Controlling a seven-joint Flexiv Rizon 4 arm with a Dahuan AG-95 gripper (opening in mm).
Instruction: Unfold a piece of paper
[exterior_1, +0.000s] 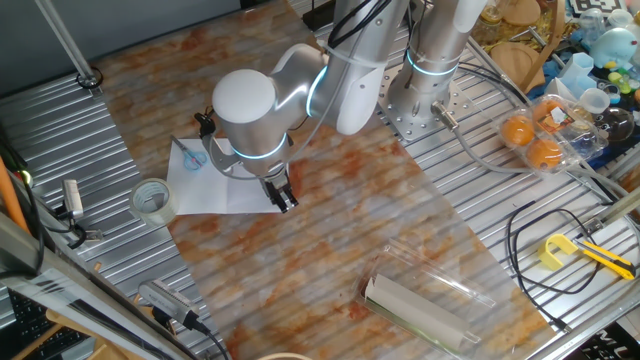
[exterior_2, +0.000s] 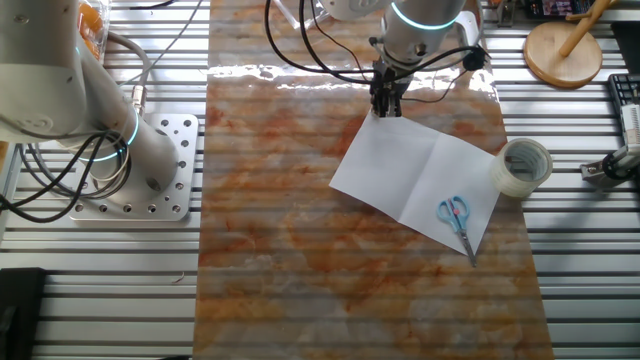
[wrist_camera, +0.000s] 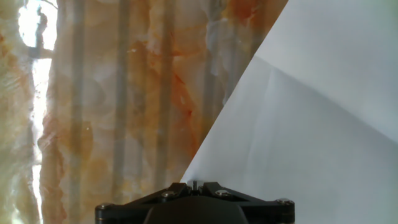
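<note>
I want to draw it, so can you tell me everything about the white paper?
The thin white rectangular sheet of paper lies open and flat on the orange marbled mat, a crease down its middle. A pair of blue-handled scissors lies at one corner, near the clear tape roll. The claw is at the opposite corner.

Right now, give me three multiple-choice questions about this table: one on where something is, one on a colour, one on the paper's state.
1. Where is the gripper?
A. at a corner of the piece of paper
B. over the tape roll
C. beside the oranges

2. What colour are the handles of the scissors on the paper?
A. red
B. blue
C. green

3. How does the paper lie?
A. crumpled
B. rolled up
C. spread open with a middle crease

Answers: 1 A, the fingers meet the sheet's corner; 2 B, blue handles show; 3 C, the sheet lies flat with one fold line.
</note>
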